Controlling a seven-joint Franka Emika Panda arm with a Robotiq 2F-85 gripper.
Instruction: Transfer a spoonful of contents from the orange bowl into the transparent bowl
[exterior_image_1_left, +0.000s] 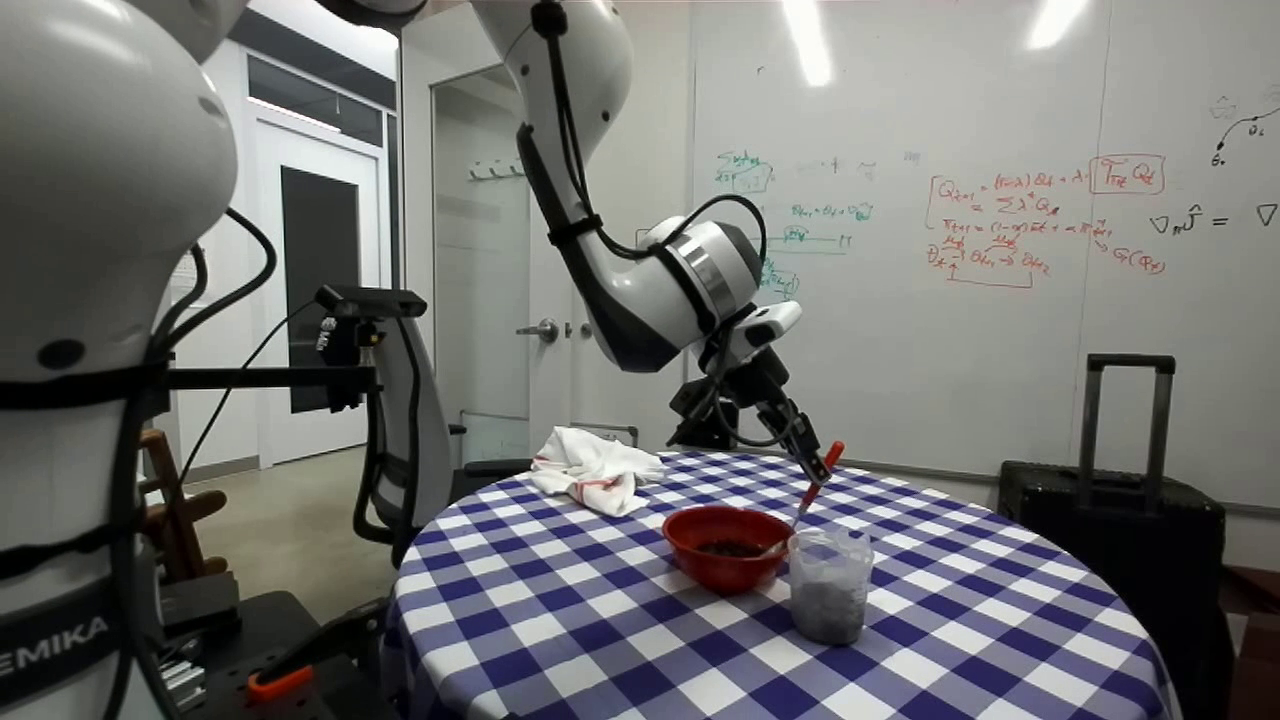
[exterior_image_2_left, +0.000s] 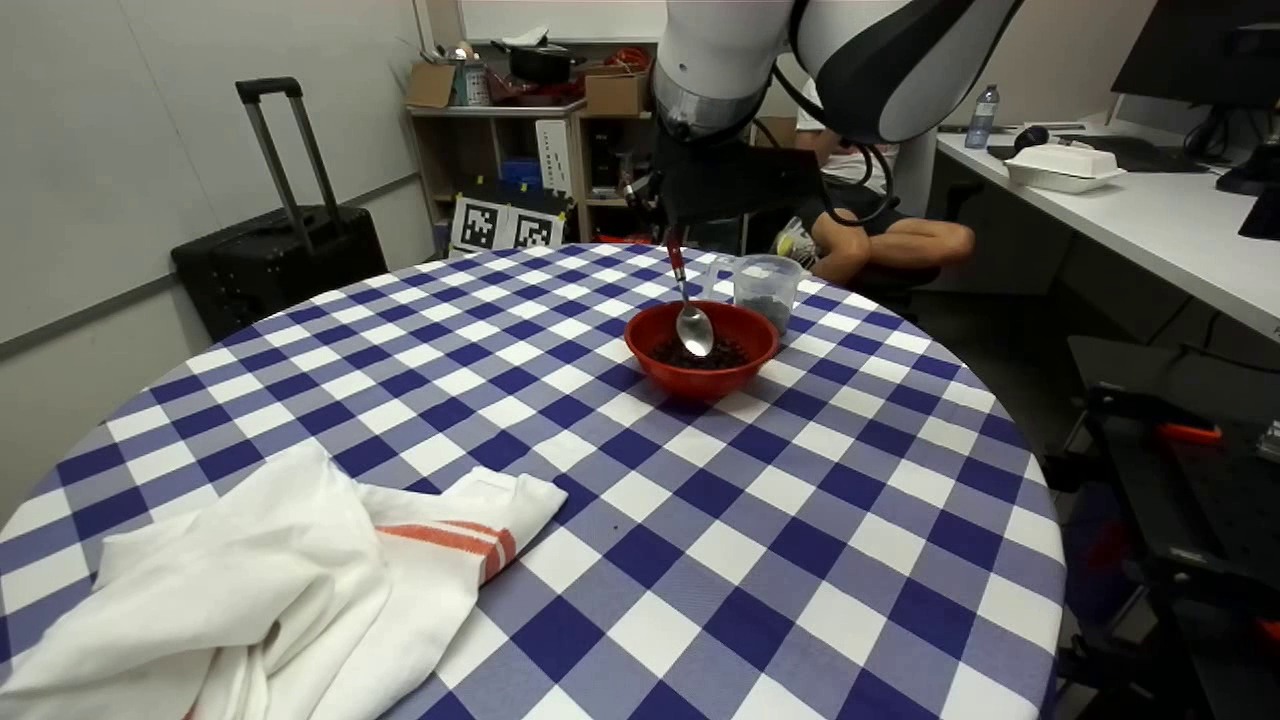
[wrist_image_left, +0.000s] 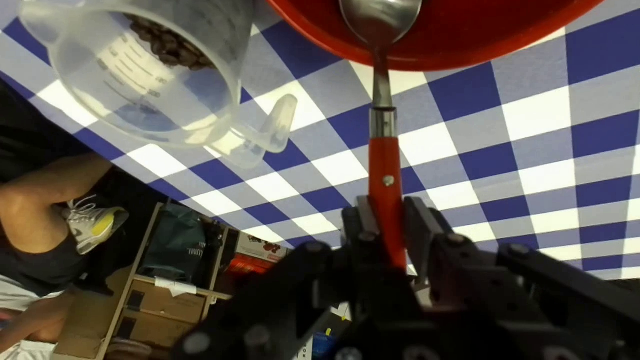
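The orange bowl, here red-orange, sits on the checked table with dark contents at its bottom. The transparent bowl appears as a clear measuring cup with a handle. It stands upright beside the orange bowl with dark brown beans inside. My gripper is shut on the red handle of a metal spoon. The spoon slants down, its head inside the orange bowl's rim. The face of the spoon's head looks bare and shiny in an exterior view.
A white cloth with red stripes lies on the round checked table. A black suitcase stands beyond the table edge. A seated person is behind the table, near the measuring cup's side.
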